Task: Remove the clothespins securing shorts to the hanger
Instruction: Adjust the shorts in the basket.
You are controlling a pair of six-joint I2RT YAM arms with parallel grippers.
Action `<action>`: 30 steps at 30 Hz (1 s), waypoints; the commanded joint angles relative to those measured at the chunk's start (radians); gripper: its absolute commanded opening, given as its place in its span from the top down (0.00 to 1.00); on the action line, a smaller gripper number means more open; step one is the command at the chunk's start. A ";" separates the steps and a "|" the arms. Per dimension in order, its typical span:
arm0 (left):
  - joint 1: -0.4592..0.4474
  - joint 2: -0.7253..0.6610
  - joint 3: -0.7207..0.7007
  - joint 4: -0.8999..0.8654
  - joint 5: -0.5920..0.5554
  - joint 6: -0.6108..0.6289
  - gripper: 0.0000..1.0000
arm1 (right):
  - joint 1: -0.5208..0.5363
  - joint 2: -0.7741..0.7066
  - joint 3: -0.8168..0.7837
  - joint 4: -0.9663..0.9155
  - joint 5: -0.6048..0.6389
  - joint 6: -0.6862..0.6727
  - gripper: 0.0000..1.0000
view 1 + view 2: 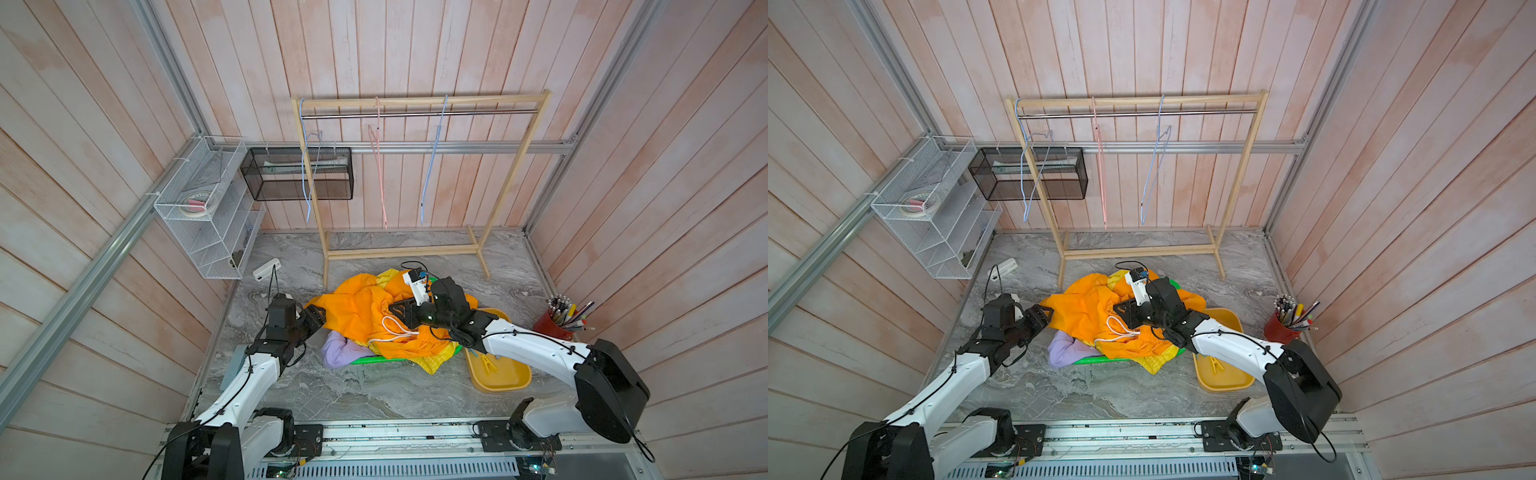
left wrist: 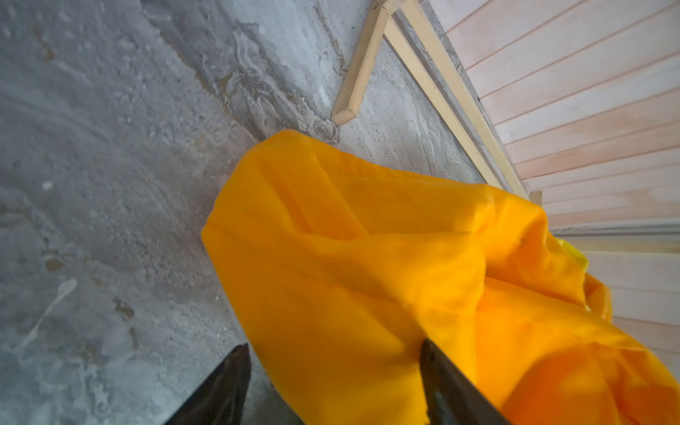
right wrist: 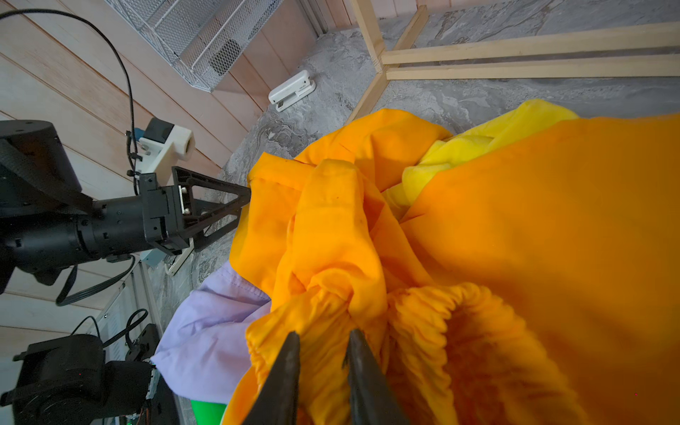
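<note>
Grey marble table (image 1: 374, 395), wood-panelled walls on three sides. Wooden rack (image 1: 419, 99) stands at 12 o'clock, with three wire hangers (image 1: 432, 166) on its rail. Shorts heaped mid-table over a green container (image 1: 374, 360), of which only the rim shows. Orange shorts (image 1: 357, 311) lie on top and spread widest, with a white drawstring looped across them. Yellow shorts (image 1: 432, 363) show at 12 and 5 o'clock of the heap. Lilac shorts (image 1: 338, 353) poke out at 7 o'clock. Yellow tray (image 1: 515, 382) sits at 4 o'clock, just beside the heap, and the right arm crosses above it. Left gripper (image 2: 333, 346) at 9 o'clock of the heap, jaws apart, straddling the orange hem and not clamped on it. Right gripper (image 3: 323, 335) on top of the heap, jaws part open at the gathered orange waistband. One yellow clothespin (image 1: 489, 365) lies in the tray.
</note>
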 commanded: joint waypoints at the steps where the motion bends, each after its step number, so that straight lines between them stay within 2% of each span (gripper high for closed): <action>1: 0.005 0.039 -0.014 0.099 -0.026 0.001 0.33 | -0.001 -0.017 -0.023 0.006 -0.014 -0.015 0.75; 2: 0.007 0.055 -0.011 0.108 -0.029 0.005 0.39 | -0.001 -0.019 -0.025 0.008 -0.014 -0.014 0.75; 3: 0.009 0.068 -0.007 0.116 -0.030 0.008 0.48 | -0.001 -0.022 -0.028 0.009 -0.014 -0.012 0.75; 6: 0.013 0.081 0.001 0.123 -0.038 0.013 0.81 | -0.001 -0.029 -0.027 0.006 -0.012 -0.009 0.75; 9: 0.012 0.064 0.027 0.093 -0.060 0.032 0.97 | -0.001 -0.030 -0.033 0.010 -0.013 -0.002 0.75; 14: 0.013 -0.019 0.109 -0.036 -0.113 0.077 1.00 | -0.002 -0.011 -0.064 0.042 -0.019 0.024 0.75; 20: -0.024 -0.130 0.227 -0.123 -0.080 0.089 1.00 | -0.014 0.096 -0.125 0.136 -0.019 0.054 0.75; 25: -0.174 -0.157 0.304 -0.114 -0.105 0.065 1.00 | -0.026 0.228 -0.145 0.203 -0.042 0.065 0.74; 30: -0.361 -0.082 0.331 -0.026 -0.127 0.034 1.00 | -0.050 0.299 -0.161 0.252 -0.071 0.072 0.75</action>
